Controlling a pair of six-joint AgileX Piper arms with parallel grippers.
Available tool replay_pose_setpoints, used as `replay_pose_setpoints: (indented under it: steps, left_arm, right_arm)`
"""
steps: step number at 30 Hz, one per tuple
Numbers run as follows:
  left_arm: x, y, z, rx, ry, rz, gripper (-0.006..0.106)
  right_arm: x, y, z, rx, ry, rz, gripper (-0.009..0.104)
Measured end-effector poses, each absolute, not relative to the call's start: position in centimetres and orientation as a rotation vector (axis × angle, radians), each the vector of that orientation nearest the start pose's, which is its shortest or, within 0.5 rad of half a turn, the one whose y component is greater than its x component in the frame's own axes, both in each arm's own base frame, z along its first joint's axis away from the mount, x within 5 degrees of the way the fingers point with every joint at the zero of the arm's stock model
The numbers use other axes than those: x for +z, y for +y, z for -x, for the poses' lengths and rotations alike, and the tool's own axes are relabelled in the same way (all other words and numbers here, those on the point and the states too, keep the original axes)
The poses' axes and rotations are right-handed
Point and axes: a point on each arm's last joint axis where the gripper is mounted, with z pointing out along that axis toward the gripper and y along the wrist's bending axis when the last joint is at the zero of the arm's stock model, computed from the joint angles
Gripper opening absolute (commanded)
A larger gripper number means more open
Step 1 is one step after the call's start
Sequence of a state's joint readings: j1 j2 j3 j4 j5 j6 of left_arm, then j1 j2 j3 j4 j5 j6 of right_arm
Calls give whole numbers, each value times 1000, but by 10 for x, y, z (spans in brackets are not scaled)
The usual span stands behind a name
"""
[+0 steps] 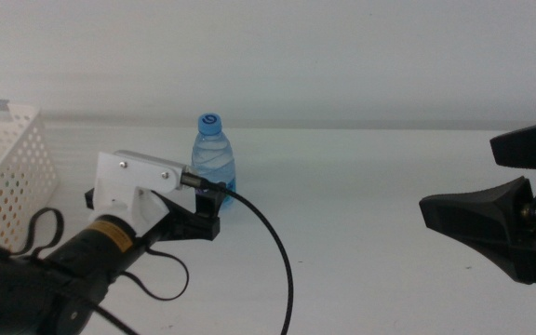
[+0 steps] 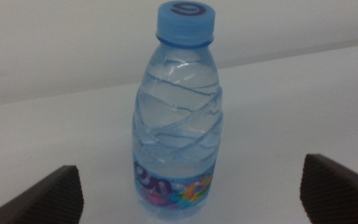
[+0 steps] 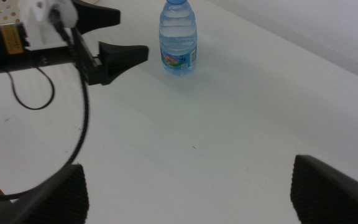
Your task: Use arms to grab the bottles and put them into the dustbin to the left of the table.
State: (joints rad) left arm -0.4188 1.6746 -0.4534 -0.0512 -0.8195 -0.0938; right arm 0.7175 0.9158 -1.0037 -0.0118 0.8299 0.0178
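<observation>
Middle view looks down over table (image 1: 370, 186); left wrist close on water bottle (image 2: 178, 118), right wrist farther

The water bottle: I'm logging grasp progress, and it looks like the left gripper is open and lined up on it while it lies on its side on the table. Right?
Not quite. The water bottle stands upright on the table, blue cap up, as the left wrist view shows. The left gripper is open and lined up on it, as you said.

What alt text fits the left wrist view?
A small clear plastic water bottle with a blue cap stands upright on the plain white tabletop, centred between the left gripper's two open dark jaws, not touching them.
</observation>
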Motion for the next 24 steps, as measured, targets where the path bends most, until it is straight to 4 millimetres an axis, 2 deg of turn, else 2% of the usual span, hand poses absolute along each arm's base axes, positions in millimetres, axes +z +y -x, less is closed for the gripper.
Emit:
replay_pose_setpoints:
  steps: [15, 24]
  left_arm:
    - [134, -129, -291, -361, 1903, -275, 94]
    - [137, -132, -298, -370, 1887, -263, 94]
  right_arm:
    - [380, 114, -131, 386, 2116, 776, 86]
    - [380, 114, -131, 386, 2116, 776, 86]
